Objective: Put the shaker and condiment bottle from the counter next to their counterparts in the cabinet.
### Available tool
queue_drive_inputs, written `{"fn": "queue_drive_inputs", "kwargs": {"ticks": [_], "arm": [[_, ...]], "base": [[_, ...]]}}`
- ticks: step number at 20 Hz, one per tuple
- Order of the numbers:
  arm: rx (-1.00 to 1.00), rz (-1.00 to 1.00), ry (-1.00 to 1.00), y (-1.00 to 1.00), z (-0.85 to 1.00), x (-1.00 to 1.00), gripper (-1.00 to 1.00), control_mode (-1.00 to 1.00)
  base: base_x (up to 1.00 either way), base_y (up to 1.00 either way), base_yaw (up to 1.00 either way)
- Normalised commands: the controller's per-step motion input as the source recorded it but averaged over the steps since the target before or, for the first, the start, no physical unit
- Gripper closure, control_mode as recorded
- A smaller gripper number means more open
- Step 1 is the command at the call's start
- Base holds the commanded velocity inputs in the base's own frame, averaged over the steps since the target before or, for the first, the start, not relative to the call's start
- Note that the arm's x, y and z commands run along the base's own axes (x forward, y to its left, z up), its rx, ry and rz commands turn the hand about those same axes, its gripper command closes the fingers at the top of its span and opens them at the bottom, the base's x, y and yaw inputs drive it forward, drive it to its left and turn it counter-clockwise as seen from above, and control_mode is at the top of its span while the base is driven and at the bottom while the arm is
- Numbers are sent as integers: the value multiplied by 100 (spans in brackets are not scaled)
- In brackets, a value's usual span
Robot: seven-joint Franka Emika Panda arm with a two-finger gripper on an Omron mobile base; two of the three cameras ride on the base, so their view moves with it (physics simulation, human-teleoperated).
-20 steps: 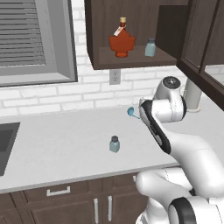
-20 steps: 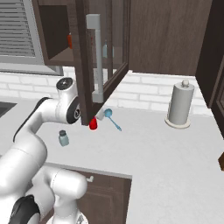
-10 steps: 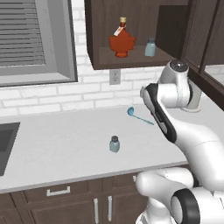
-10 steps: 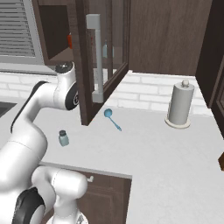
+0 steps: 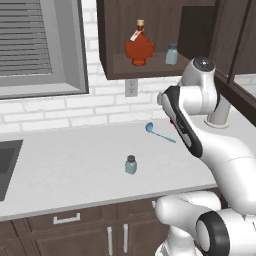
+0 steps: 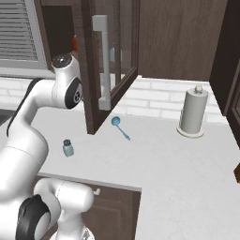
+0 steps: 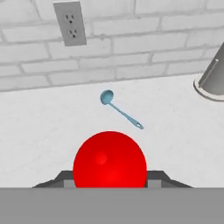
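In the hand view my gripper is shut on the condiment bottle, which shows as a bright red round shape between the dark fingertips, held above the counter. A sliver of red shows behind my forearm in the left base view. The shaker stands upright on the counter, apart from the arm. On the shelf of the cabinet stand the counterparts: a maple-leaf syrup bottle and a small pale blue shaker.
A blue ladle lies on the counter near the brick wall. A paper towel holder stands to the right. The open cabinet door hangs beside my upper arm. A sink is at far left.
My arm has risen and swung toward the wall, carrying the red bottle up from near the counter. The shaker and ladle have not moved.
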Motion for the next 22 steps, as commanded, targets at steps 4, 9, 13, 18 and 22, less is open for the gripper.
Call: {"fn": "queue_drive_inputs", "kwargs": {"ticks": [4,9,13,18,22], "arm": [[-8,10,-5,17,28,0,100,-100],[-8,12,-13,22,19,0,100,-100],[-1,7,-10,18,21,0,100,-100],[0,8,-9,6,24,-2,100,-100],[0,8,-6,0,26,0,100,-100]], "base": [[0,0,0],[0,0,0],[0,0,0],[0,0,0],[0,0,0]]}}
